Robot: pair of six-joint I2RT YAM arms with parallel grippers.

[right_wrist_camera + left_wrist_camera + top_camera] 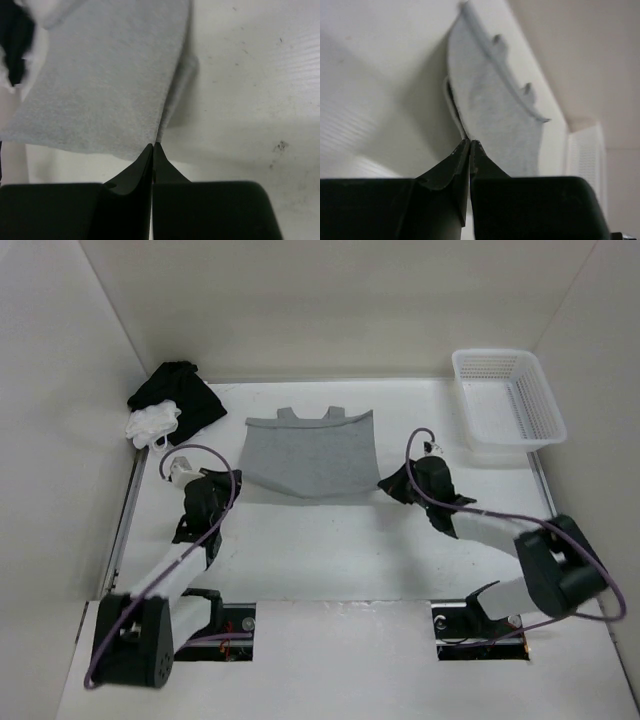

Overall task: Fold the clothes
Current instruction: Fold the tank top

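Note:
The clothes (310, 452), a plain heather-grey knit top, lie spread on the white table, neck edge toward the back wall. My left gripper (236, 480) is at the lower left corner of the clothes. In the left wrist view its black jaws (470, 141) are shut, with the edge of the clothes (500, 110) running into the tips. My right gripper (385, 483) is at the lower right corner. In the right wrist view it (153, 145) is shut, pinching a folded edge of the clothes (100, 80).
A white basket (545, 410) stands at the back right, its wall (585, 150) also seen from the left wrist. A black cloth bundle (185, 395) and a small white cloth (152, 425) lie at the back left. White walls enclose the table.

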